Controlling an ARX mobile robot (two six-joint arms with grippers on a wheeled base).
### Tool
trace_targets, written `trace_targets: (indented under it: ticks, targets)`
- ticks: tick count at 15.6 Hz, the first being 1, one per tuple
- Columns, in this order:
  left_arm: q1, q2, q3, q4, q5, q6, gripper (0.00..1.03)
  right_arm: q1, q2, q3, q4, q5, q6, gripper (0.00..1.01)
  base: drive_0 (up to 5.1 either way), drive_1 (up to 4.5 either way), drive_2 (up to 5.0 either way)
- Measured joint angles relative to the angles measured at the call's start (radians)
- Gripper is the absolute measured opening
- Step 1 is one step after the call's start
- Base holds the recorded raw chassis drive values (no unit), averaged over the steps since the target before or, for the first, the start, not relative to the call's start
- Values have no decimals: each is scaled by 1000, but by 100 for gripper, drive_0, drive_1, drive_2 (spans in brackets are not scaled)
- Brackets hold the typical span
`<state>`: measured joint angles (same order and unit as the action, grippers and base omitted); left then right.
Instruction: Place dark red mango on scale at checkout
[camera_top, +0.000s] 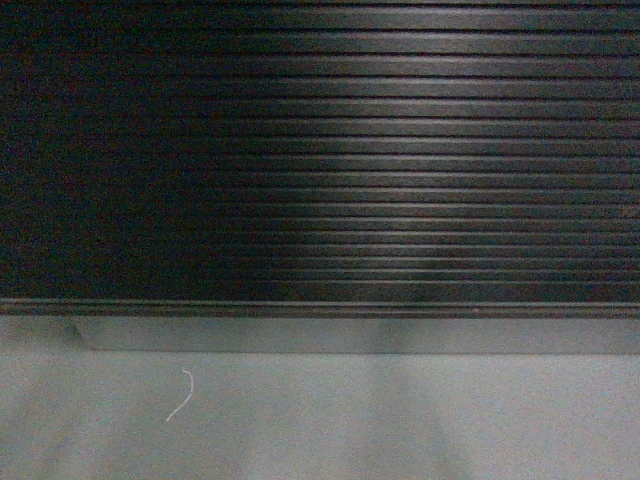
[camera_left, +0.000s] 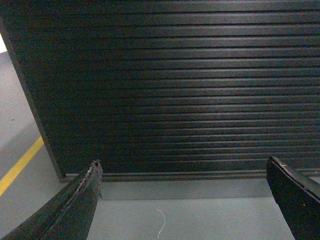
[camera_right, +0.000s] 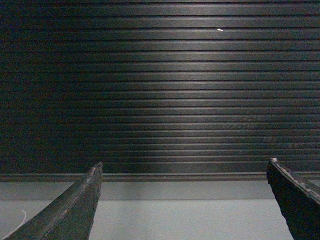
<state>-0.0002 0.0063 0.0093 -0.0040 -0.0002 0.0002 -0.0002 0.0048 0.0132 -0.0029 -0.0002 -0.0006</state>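
Dark, worn fingers frame the bottom of both wrist views, and each pair stands spread wide with nothing between them. On the left gripper (camera_left: 182, 170), one finger (camera_left: 75, 205) rises at the lower left and the other sits at the lower right; the right gripper (camera_right: 182, 172) shows the same stance, its fingers (camera_right: 70, 207) apart and touching nothing.

Beyond both sets of jaws, straight ahead, stands the checkout (camera_top: 380, 170), seen only as its horizontally ribbed black front panel with a plain kick strip at the base. No writing, brand or label can be read on it; a tiny white fleck (camera_right: 220, 30) high on the panel in the right wrist view is too small to identify, perhaps a scrap or a glint.

Grey floor (camera_top: 400, 420) lies below the jaws, and on it a thin white curl (camera_left: 161, 222) like a thread. Left of the left jaws, a yellow floor line (camera_left: 20, 165) runs past the counter's corner.

Neither the dark red mango nor the scale appears in any view.
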Motion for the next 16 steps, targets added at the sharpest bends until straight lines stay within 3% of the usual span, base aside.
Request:
trace_targets:
  ticks: [12,16]
  targets:
    - [0,0,0,1,0,0,98,0,0,0,0,0,0,98,-5,269,-280]
    - [0,0,0,2,0,0,98,0,0,0,0,0,0,98,0,0,0]
